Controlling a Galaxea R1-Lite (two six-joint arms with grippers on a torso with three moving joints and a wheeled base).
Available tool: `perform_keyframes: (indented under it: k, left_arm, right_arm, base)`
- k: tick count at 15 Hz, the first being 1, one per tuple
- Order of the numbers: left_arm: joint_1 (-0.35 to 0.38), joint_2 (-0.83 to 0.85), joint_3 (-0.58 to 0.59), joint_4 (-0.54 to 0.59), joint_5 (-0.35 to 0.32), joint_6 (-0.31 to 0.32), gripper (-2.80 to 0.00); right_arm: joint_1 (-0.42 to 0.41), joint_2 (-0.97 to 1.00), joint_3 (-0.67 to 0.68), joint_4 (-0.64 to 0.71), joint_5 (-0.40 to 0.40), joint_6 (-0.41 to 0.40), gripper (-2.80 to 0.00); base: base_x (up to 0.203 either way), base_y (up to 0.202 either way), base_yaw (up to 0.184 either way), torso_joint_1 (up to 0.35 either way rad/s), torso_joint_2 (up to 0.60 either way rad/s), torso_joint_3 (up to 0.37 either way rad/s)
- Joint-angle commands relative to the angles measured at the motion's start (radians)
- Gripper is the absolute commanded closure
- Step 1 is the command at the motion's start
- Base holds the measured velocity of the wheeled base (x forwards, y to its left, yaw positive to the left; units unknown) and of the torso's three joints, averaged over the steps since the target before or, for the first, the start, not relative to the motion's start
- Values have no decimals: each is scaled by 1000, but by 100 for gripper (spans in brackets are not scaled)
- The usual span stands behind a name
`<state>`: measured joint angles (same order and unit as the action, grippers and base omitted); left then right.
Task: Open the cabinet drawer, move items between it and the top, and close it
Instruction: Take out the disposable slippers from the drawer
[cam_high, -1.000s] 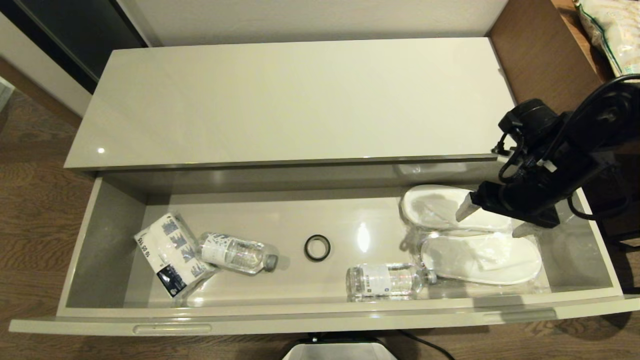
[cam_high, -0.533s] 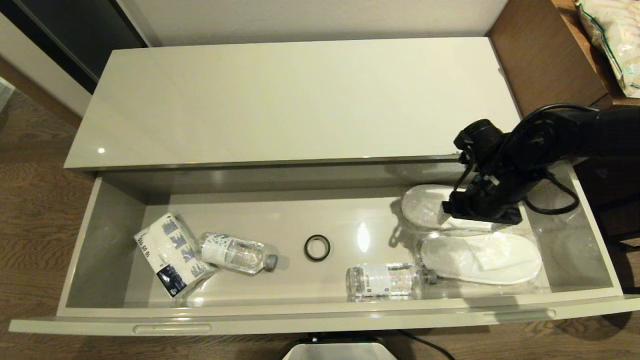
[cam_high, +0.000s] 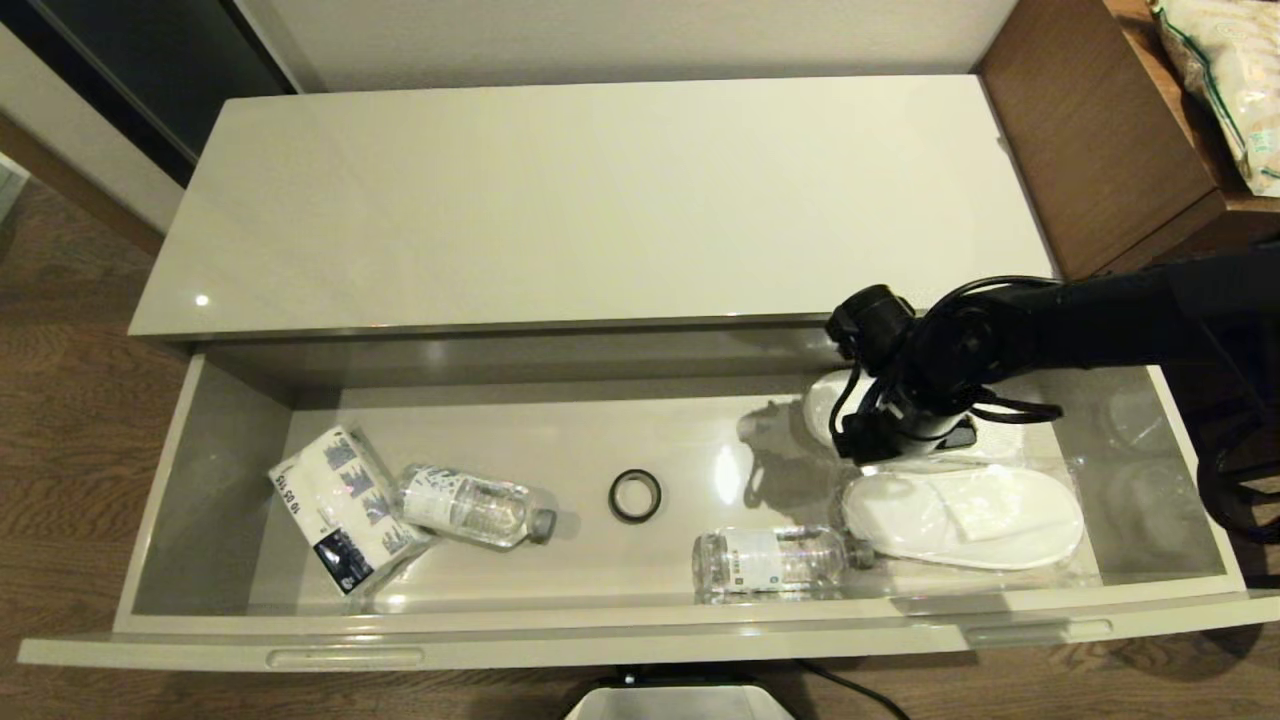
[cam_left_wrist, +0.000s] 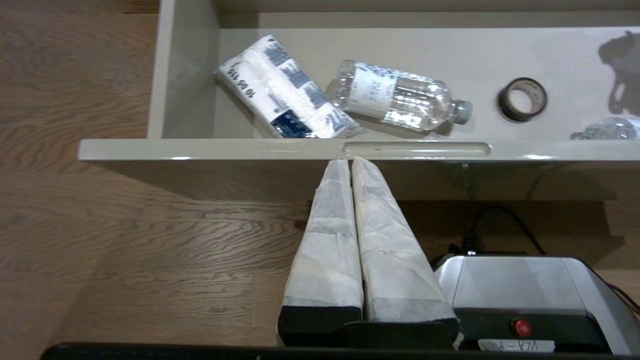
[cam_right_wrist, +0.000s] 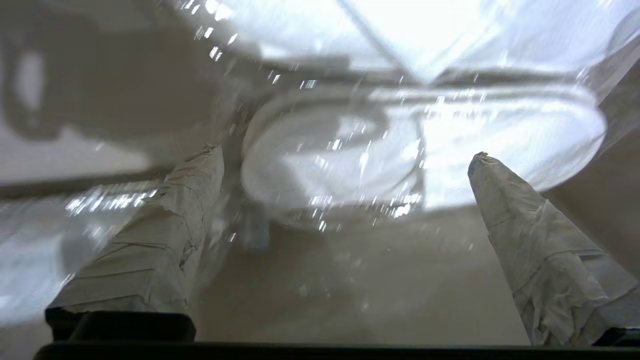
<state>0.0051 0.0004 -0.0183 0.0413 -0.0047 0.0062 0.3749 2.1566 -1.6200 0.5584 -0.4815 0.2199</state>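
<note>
A: How do the jaws stand?

B: The right gripper (cam_right_wrist: 345, 165) is spread wide, its wrapped fingers (cam_right_wrist: 525, 225) on either side of the near slipper (cam_right_wrist: 350, 160), low over its crinkly bag. The left gripper (cam_left_wrist: 350, 162) is pressed together, parked outside the cabinet drawer (cam_high: 600, 640), its tips just at the front panel's slot (cam_left_wrist: 415, 148).

A: Where are the slippers?

B: Both lie at the right end of the open drawer. The near slipper (cam_high: 965, 518) sits just in front of the far one, which the right arm partly hides.

A: And around them?

B: A water bottle (cam_high: 770, 563) lies touching the near slipper's bag, a tape ring (cam_high: 634, 495) sits mid-drawer, and a second bottle (cam_high: 475, 507) rests against a tissue pack (cam_high: 340, 505) at the left. The top (cam_high: 600, 200) carries nothing.
</note>
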Motion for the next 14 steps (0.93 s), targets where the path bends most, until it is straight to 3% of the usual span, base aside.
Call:
perform_keyframes:
  k: [1,4,10,14]
  left_arm:
    - [1,0,0,0,0,0,0]
    - [1,0,0,0,0,0,0]
    - [1,0,0,0,0,0,0]
    - [1,0,0,0,0,0,0]
  right_arm:
    - [7,22,31,-46,-14,-29,-280]
    - [8,11,40,-106,-14,-90,-280]
    - [1,15,198,-513,-57,-359,-280]
    - [1,18,256,-587,-47,-400,-280]
  base:
    - [0,0,0,0,0,0]
    - [0,0,0,0,0,0]
    - [0,0,0,0,0,0]
    - [0,0,0,0,0,0]
